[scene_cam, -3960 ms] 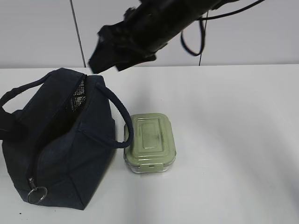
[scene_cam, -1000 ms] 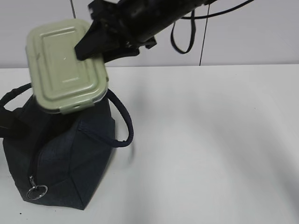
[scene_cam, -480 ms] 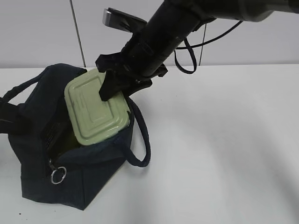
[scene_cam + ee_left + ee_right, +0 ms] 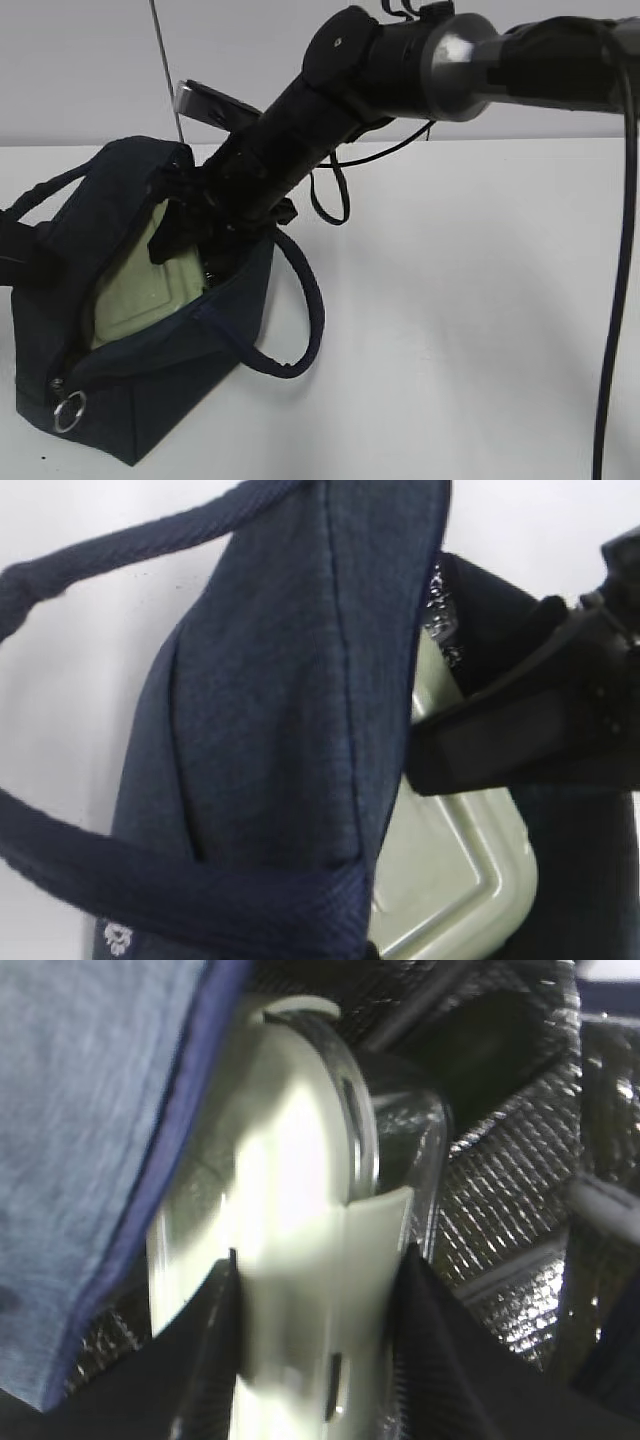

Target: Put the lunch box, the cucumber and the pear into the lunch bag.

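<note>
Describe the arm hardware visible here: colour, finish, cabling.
The right arm is glossy black with round cylindrical joints, one capped in bare silver metal. Loose black cables loop beside it. A silver-edged camera block sits near the wrist. The right gripper has flat matte black fingers. No markings legible.

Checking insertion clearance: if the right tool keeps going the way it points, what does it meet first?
Probably the silvery lining deep inside the lunch bag; the right tool, shut on the lunch box, points into it. Depth unclear.

The lunch box [image 4: 150, 285], which lay on the table beside the lunch bag [image 4: 130, 400] and was then lifted above it, now sits mostly inside the opened bag, the right gripper [image 4: 190, 225] having followed it down into the mouth
</note>
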You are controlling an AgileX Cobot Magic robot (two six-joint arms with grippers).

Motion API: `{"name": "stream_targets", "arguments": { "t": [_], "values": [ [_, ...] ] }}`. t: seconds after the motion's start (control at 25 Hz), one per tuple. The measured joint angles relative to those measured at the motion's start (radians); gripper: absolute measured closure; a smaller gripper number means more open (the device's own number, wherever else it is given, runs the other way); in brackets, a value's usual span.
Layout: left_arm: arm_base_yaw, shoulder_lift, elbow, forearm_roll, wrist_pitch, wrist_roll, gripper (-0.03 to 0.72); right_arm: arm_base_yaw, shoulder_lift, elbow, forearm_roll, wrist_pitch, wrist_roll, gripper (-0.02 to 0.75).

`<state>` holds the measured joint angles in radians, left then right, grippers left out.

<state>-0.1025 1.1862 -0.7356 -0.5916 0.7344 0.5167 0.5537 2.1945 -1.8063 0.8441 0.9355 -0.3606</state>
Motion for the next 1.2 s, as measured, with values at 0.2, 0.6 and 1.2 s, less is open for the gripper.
{"name": "stream_targets", "arguments": {
  "t": [0.2, 0.6, 1.2],
  "values": [
    [0.000, 0.000, 0.000, 0.000, 0.000, 0.000, 0.706, 0.004, 0.030, -0.010, 0.034, 0.002, -0.014, 0.418],
    [0.000, 0.000, 0.000, 0.000, 0.011, 0.000, 0.706, 0.011, 0.044, -0.222, -0.199, 0.183, -0.022, 0.322],
    [0.000, 0.000, 0.000, 0.010, 0.014, 0.001, 0.706, 0.011, 0.006, -0.427, -0.511, 0.303, 0.271, 0.331]
  ]
}}
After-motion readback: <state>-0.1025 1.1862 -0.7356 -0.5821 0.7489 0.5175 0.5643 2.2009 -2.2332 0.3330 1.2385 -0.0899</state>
